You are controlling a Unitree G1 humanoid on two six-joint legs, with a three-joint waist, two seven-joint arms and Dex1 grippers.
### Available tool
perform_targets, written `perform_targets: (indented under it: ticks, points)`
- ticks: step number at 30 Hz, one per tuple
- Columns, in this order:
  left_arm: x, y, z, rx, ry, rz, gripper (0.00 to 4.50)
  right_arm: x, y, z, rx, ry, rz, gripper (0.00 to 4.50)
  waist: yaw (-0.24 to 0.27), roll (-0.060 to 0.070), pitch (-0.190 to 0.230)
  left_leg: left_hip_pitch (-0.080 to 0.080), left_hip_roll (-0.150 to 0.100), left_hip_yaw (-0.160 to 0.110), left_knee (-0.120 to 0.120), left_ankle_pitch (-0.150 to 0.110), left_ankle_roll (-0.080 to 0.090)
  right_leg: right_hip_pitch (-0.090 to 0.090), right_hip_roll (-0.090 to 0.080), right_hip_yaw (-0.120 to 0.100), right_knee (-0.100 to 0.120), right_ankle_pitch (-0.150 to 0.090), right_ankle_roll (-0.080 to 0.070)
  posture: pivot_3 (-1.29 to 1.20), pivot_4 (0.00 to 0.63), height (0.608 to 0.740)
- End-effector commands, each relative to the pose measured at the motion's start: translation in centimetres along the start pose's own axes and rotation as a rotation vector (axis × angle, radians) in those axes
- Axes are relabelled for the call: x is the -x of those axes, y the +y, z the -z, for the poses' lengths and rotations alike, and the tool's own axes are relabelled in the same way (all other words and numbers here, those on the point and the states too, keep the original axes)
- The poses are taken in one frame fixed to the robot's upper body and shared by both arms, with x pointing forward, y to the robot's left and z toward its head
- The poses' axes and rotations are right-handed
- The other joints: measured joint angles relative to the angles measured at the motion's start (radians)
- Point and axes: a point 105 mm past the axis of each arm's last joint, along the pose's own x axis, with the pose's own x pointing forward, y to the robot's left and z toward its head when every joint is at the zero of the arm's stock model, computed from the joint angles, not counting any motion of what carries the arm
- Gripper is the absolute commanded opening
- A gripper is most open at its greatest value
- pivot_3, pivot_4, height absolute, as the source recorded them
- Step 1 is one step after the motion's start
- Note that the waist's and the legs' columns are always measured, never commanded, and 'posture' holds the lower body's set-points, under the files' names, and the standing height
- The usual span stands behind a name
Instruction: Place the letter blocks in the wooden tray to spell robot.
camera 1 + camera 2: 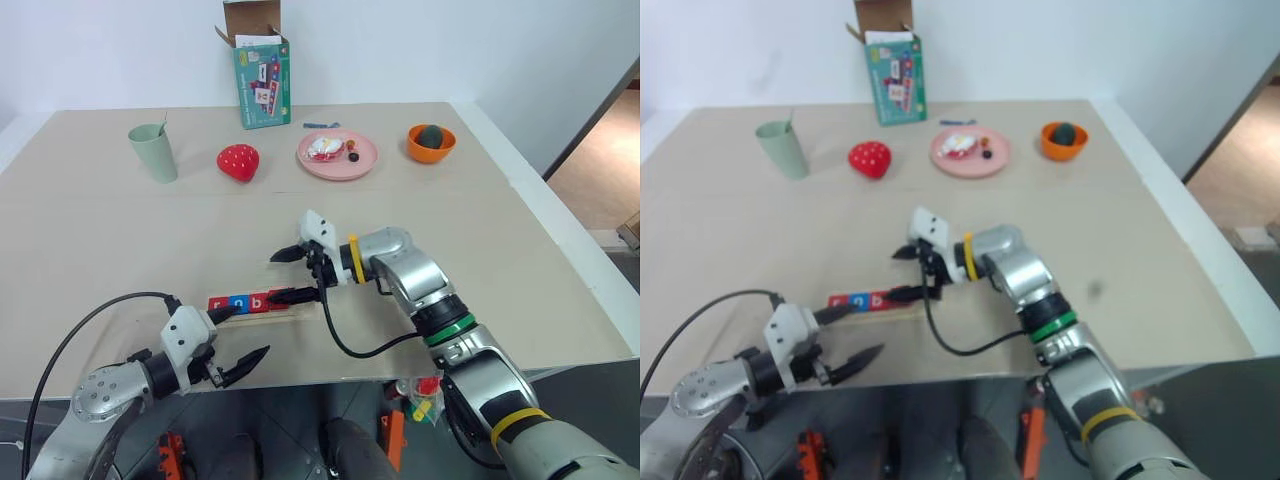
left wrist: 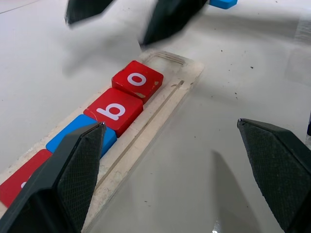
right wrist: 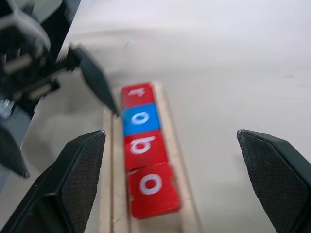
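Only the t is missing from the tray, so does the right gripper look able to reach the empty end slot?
Probably yes: the right gripper hangs open just above the wooden tray, and the slot past the red o block lies empty, one gripper finger over it.

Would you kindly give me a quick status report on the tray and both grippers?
Left gripper open, empty, beside tray's near end. Right gripper open, empty, above the wooden tray. Four letter blocks seated: r, o, b, o; last slot vacant. Nothing in the way.

Four letter blocks point(image 3: 144, 158) in one wooden tray point(image 2: 160, 104).
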Motion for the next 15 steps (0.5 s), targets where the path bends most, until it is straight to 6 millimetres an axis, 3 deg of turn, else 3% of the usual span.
perform_targets:
  ticks: [1, 10, 15]
  points:
    - [0.0, 0.1, -0.9, -0.043, -0.027, 0.011, 4.5, 1.5, -0.1, -0.9, 0.001, -0.087, 0.071, 3.36, 0.0, 0.0, 0.0, 0.0, 0.0, 0.0, 0.0, 0.0, 0.0, 0.0, 0.0, 0.0, 0.0, 0.0, 0.0, 0.0, 0.15, 0.74]
    - [-0.2, 0.3, -1.4, -0.049, -0.038, 0.026, 4.5, 0.9, 0.0, 0.8, -0.029, -0.083, 0.182, 0.17, -0.001, 0.0, 0.0, 0.0, 0.0, 0.001, 0.0, 0.0, 0.0, -0.001, 0.001, 0.001, 0.0, 0.0, 0.0, 0.0, 0.15, 0.74]
    - [-0.3, 0.4, -1.4, -0.053, -0.038, 0.026, 4.5, 0.1, 0.6, 1.6, -0.019, -0.053, 0.172, 0.06, -0.001, 0.0, 0.0, 0.0, 0.0, 0.001, 0.0, 0.0, 0.0, 0.0, 0.0, 0.001, 0.0, 0.0, 0.0, 0.0, 0.15, 0.74]
